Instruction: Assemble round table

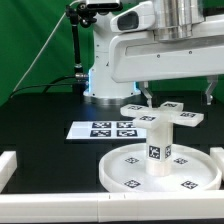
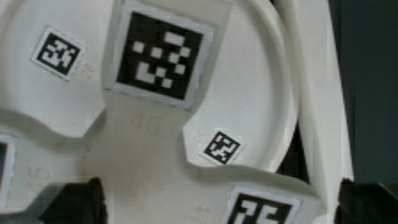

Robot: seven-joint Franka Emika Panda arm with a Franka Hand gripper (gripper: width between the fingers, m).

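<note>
Three kit parts already stand stacked: at your nine o'clock lies the marker board (image 1: 106,129); right of it the round disc (image 1: 130,172) rests on the worktop (image 1: 40,110), the leg (image 1: 157,143) upright at its centre, the cross-shaped base (image 1: 163,113) on top. Your jaws (image 1: 146,100) hang at the cross's twelve o'clock, just over it; they are open. Disc rim and border block (image 1: 60,204) crowd six o'clock; nine looks freer.
</note>
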